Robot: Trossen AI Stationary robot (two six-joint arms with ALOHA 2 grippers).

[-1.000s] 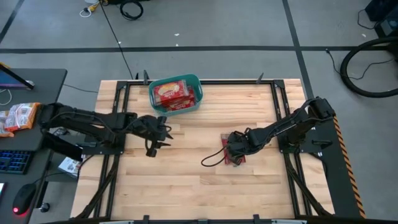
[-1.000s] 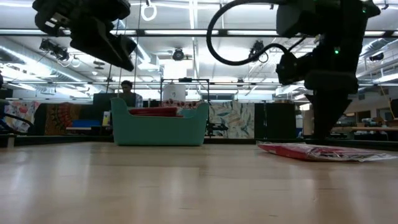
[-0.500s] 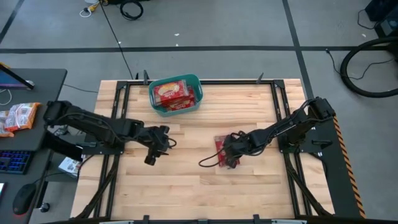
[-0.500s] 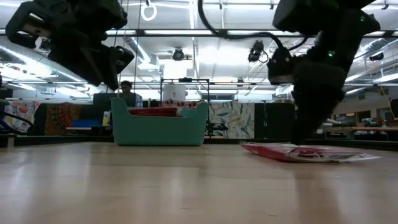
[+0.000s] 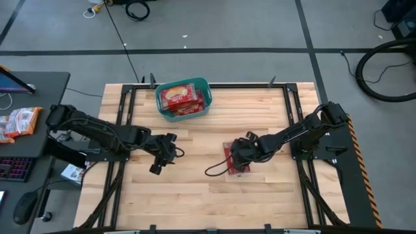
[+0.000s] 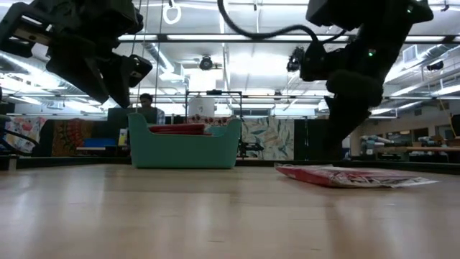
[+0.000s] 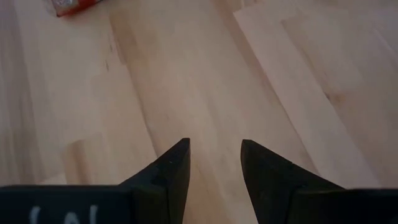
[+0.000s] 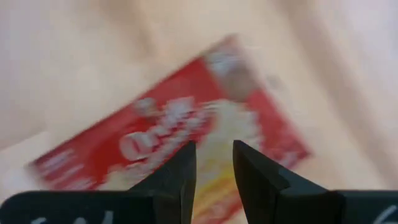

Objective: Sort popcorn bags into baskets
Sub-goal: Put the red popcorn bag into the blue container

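One red popcorn bag [image 5: 231,160] lies flat on the wooden table right of centre; it also shows in the low view [image 6: 352,176] and the right wrist view [image 8: 180,124]. My right gripper [image 5: 239,156] stands over it, fingers a little apart [image 8: 214,165]. The teal basket [image 5: 207,104] stands at the far edge, left of centre, with red bags [image 5: 182,97] inside; it also shows in the low view [image 6: 183,152]. My left gripper [image 5: 158,162] hangs open and empty [image 7: 214,155] above bare wood left of centre. My right gripper comes at the popcorn bag's printed face [image 8: 205,134] from above, slanting from the table's right side. Its fingertips are above the bag and do not touch it. The bag lies flat on the table.
A desk left of the table holds orange-and-white snack packets [image 5: 19,122] and a keyboard [image 5: 13,168]. A black cable [image 5: 218,170] on my right gripper loops in the air above the table. A corner of a red packet [image 7: 71,6] shows at the edge of the left wrist view.
My right gripper has gone toward the table's left edge, and the popcorn bag has slid that way along the table with it, staying flat. My left gripper has moved toward the near edge.
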